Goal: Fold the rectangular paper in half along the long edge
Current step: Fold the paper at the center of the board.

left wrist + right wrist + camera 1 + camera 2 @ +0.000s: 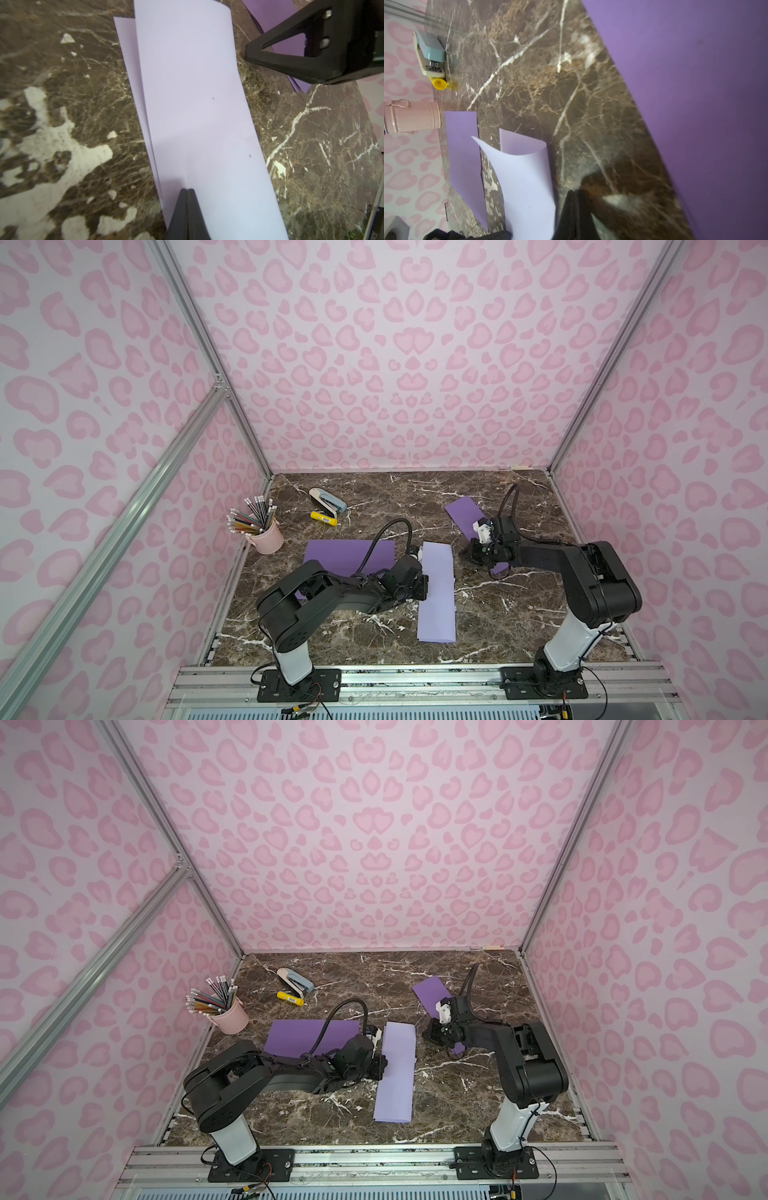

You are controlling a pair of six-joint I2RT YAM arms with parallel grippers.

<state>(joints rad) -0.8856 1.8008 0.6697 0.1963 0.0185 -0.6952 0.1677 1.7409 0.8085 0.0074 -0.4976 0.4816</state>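
Observation:
The pale lavender paper (437, 597) (395, 1077) lies doubled over lengthwise in the middle of the marble table, its long side running away from me. In the left wrist view the upper layer (193, 104) sits slightly askew over the lower one. In the right wrist view the fold (527, 176) is rounded and its far end curls up. My left gripper (424, 588) (187, 190) is shut, its tips resting on top of the paper near its left edge. My right gripper (465, 554) (574, 192) is shut and empty, just right of the paper's far end.
A darker purple sheet (349, 556) lies left of the paper, partly under my left arm. Another purple sheet (463, 512) lies under my right wrist. A pink cup of pencils (266, 536), a stapler (328, 499) and a yellow glue stick (324, 517) stand at the back left.

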